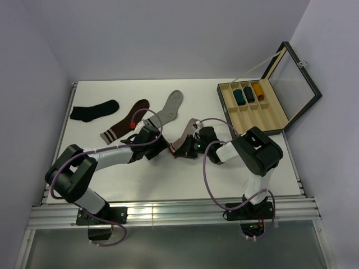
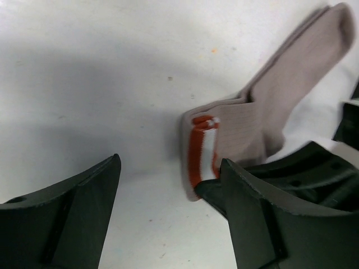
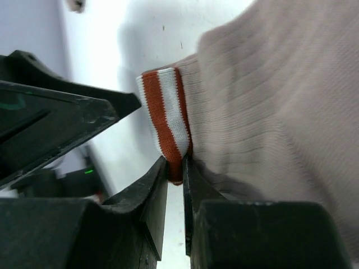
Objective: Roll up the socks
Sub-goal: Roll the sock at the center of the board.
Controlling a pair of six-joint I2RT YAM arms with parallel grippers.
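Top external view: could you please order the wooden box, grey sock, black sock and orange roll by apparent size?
1. wooden box
2. grey sock and black sock: about alike, not ranked
3. orange roll

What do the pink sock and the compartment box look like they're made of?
Pink sock: matte ribbed knit, probably cotton blend; fine ribs show. Compartment box: pale wood by its flat tan dividers, dark outer frame; its lid pane looks clear, glass or plastic.
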